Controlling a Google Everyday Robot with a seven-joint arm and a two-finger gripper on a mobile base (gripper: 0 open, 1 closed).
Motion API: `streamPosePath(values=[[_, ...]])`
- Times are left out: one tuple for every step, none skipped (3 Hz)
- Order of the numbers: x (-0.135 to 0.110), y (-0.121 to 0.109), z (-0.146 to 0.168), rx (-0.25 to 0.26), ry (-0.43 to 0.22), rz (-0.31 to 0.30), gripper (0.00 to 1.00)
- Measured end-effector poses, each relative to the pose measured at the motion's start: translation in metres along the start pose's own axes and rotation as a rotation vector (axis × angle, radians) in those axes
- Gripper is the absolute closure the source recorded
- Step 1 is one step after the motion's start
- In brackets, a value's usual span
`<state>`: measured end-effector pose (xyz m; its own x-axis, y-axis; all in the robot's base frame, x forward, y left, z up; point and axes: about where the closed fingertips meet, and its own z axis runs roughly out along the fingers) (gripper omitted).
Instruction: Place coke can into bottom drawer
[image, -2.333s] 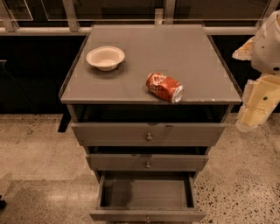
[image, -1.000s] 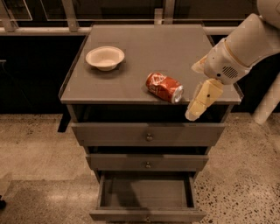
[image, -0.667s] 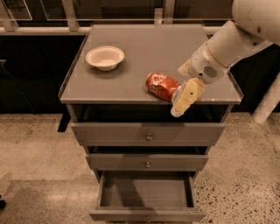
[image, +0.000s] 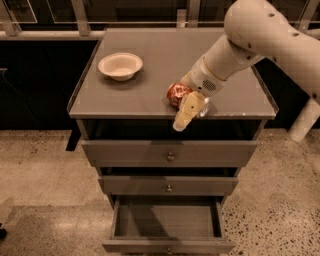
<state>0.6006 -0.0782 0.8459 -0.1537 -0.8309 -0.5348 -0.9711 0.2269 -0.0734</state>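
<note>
The coke can (image: 175, 93), red with a silver end, lies on its side on the grey cabinet top (image: 150, 40) near the front edge. My gripper (image: 188, 109), cream-coloured, hangs over the can's right part and the front edge of the top, and covers part of the can. The white arm reaches in from the upper right. The bottom drawer (image: 167, 246) is pulled out below, a shallow grey tray with nothing in it.
A cream bowl (image: 120, 65) stands on the left part of the cabinet top. The two upper drawers (image: 170, 153) are slightly out, each with a small knob. A speckled floor surrounds the cabinet; a pale railing runs behind it.
The arm has swung in from the right and moved left over the cabinet top. My gripper now sits over the right part of the can. The can has not moved.
</note>
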Motion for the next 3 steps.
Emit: streamPosePath(values=[[-0.0006,-0.001,0.0013,0.002,0.0,-0.002,0.09],[-0.0006,-0.001,0.0013,0.002,0.0,-0.002,0.28],[-0.0006,-0.001,0.0014,0.002,0.0,-0.002,0.51]])
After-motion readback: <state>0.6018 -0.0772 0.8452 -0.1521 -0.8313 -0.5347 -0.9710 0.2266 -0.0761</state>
